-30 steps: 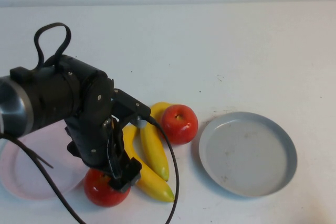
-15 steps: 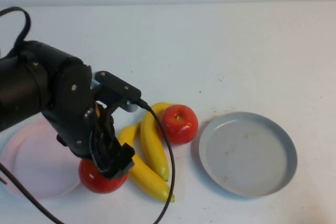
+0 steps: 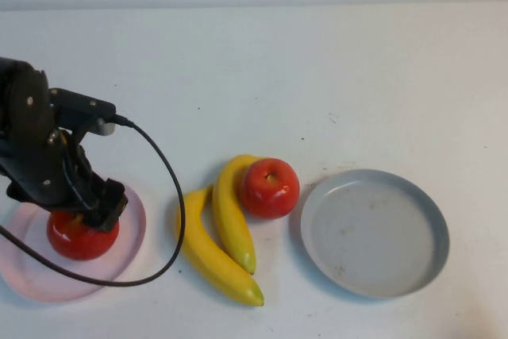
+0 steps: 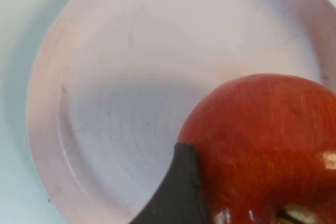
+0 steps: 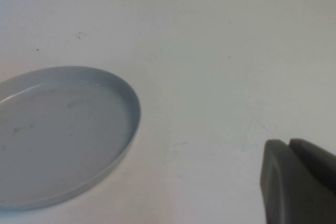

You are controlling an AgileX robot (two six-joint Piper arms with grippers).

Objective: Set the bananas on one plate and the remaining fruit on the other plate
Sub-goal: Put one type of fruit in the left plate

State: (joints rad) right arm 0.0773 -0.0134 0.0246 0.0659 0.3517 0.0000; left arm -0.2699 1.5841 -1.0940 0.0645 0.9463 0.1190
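My left gripper is shut on a shiny red apple and holds it over the pale pink plate at the front left. I cannot tell whether the apple touches the plate. In the left wrist view the apple sits against one dark finger above the pink plate. Two yellow bananas lie side by side at the front centre. The second red apple touches them. The grey plate is bare. My right gripper is shut and empty, beside the grey plate.
A black cable loops from the left arm over the table between the pink plate and the bananas. The white table stretches bare behind the fruit. The right arm is out of the high view.
My left arm has carried the red apple leftward, from beside the bananas to over the pink plate. The bananas, the other apple and the grey plate have not moved.
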